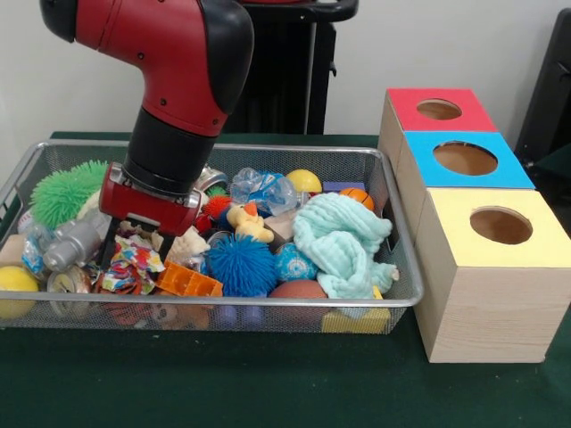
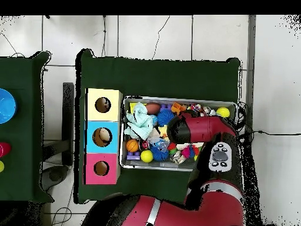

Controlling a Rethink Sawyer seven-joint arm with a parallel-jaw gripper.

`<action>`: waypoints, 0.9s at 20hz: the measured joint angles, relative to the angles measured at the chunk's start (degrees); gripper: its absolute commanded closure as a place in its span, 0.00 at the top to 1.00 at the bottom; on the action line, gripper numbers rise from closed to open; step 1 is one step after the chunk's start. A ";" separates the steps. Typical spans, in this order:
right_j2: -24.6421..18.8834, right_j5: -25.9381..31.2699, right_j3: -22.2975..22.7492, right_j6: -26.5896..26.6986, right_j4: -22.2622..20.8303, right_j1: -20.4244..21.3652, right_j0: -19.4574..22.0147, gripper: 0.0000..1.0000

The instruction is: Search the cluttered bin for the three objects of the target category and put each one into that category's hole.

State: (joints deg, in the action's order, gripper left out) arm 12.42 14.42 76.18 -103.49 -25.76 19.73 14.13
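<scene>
One wire mesh bin (image 1: 393, 299) sits on the green tabletop (image 1: 223, 383), and one row of three wooden boxes stands just beside its end: red-topped (image 1: 419, 125), blue-topped (image 1: 500, 174) and yellow-topped (image 1: 544, 241), each with one round hole. In the overhead view the blue box's hole shows something pale inside; the other two look dark.

The gripper (image 1: 134, 254) is down in the clutter at the bin's end away from the boxes, its two dark fingers apart with a multicoloured crinkled bundle (image 1: 134, 267) between them; whether they grip it I cannot tell.

Countable in the bin: one light teal cloth (image 1: 343, 241), one blue spiky ball (image 1: 239, 265), one green spiky ball (image 1: 67, 189), two yellow balls (image 1: 303, 181), (image 1: 13, 285), one orange block (image 1: 187, 281), one duck toy (image 1: 245, 223). The pieces along the front wall blur behind the mesh.
</scene>
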 measured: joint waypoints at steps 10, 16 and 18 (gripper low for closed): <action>0.66 -0.31 -0.12 0.00 0.33 -0.26 -0.55 1.00; 0.85 -1.12 -0.19 0.00 0.38 -0.87 -1.03 0.00; 1.22 -1.34 -0.36 0.00 0.39 -1.03 -1.24 0.00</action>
State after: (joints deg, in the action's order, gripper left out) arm 13.64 13.08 75.82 -103.49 -25.37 18.71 12.90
